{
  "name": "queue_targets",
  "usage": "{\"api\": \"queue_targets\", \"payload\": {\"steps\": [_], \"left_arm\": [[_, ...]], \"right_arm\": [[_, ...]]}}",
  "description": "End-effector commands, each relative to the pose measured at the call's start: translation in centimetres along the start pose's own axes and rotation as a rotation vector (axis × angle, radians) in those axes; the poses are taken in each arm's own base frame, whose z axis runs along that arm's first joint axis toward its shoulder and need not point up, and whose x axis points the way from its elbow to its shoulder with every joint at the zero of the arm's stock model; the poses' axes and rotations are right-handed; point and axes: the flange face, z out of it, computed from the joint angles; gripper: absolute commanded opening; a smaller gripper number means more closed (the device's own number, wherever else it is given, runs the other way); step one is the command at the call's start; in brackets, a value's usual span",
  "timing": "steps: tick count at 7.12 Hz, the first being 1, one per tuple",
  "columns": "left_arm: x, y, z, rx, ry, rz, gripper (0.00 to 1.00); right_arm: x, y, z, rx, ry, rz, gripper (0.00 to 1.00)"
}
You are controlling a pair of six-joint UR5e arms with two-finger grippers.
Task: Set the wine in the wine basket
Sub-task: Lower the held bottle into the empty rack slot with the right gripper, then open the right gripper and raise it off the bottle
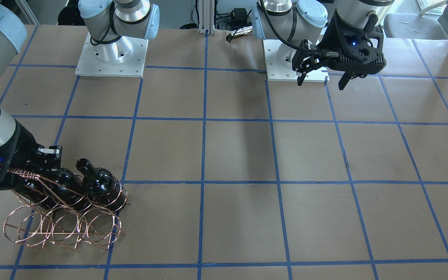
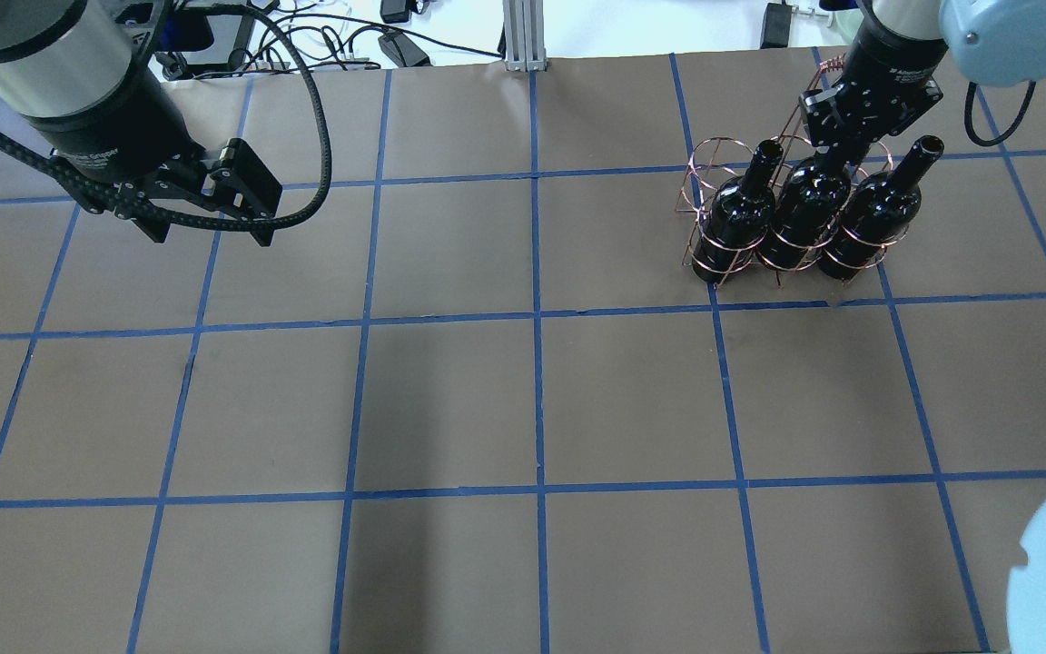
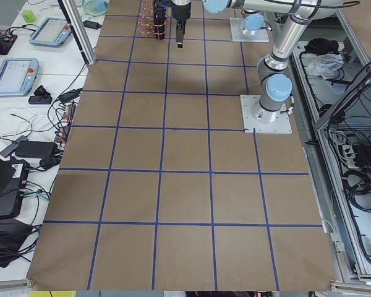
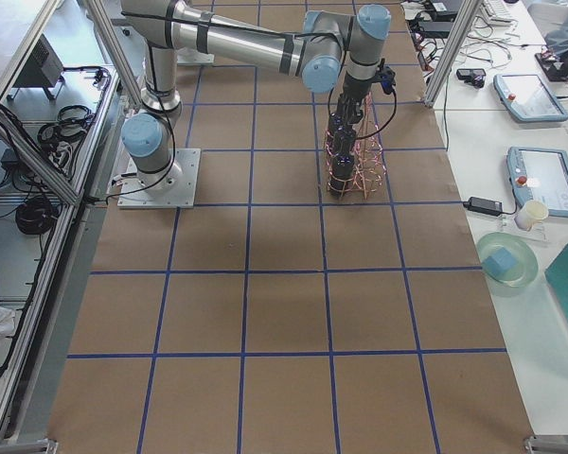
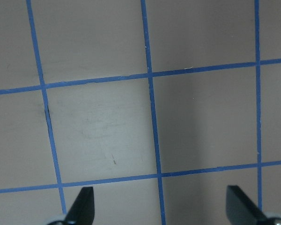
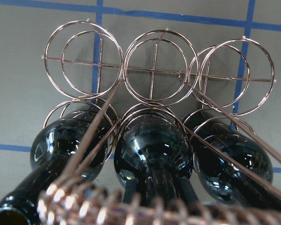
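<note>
The left arm [image 1: 274, 9] and right arm [image 1: 130, 11] have silver tubes, pale-blue joint caps and white bolted base plates [image 1: 91, 62]. The left gripper [image 1: 321, 83] has a black housing, a blue LED [image 1: 353, 42] above the fingers [image 1: 342, 83], and a ribbed black cable [image 1: 278, 37].

Brown worktop [image 2: 450, 400] crossed by blue tape lines [image 2: 450, 318]; light even. White side bench [image 3: 40, 120] holds tablets [image 3: 12, 75] and cables [image 3: 12, 124].

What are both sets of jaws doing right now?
Left gripper: jaws open, empty.
Right gripper: jaws at coiled copper handle of wine rack; grip cannot be told.
</note>
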Motion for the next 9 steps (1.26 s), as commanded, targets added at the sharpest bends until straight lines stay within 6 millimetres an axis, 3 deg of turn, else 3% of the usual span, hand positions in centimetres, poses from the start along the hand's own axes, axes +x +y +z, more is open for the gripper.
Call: {"api": "queue_targets", "payload": {"steps": [1,2,3,5,6,7,8,9], "left_arm": [[0.0,0.0,0.0,0.002,-0.004,0.001,1.00],[0.0,-0.1,0.0,0.001,-0.003,0.002,1.00],[0.0,-0.1,0.0,0.004,-0.003,0.001,1.00],[0.4,-0.2,0.1,0.006,0.000,0.005,1.00],[0.5,-0.1,-0.1,0.011,0.003,0.001,1.00],[0.5,0.1,-0.3,0.015,-0.002,0.002,1.00],[0.5,0.3,-0.6,0.019,-0.005,0.004,1.00],[0.5,0.3,-0.6,0.019,-0.006,0.004,1.00]], "right_arm": [[-0.3,0.2,-0.4,0.004,0.001,-0.006,0.89],[-0.9,0.7,-2.0,0.027,0.007,-0.010,0.99],[-2.2,2.7,-5.4,0.057,0.015,-0.010,0.99],[-4.4,9.6,-12.6,0.060,0.014,0.027,0.99],[-6.3,12.9,-14.9,0.055,0.007,0.083,1.00],[-9.4,14.8,-15.9,0.058,0.011,0.087,0.99],[-12.1,15.4,-14.3,0.029,0.003,0.117,0.99],[-12.6,15.7,-13.2,0.015,-0.001,0.117,0.99]]}}
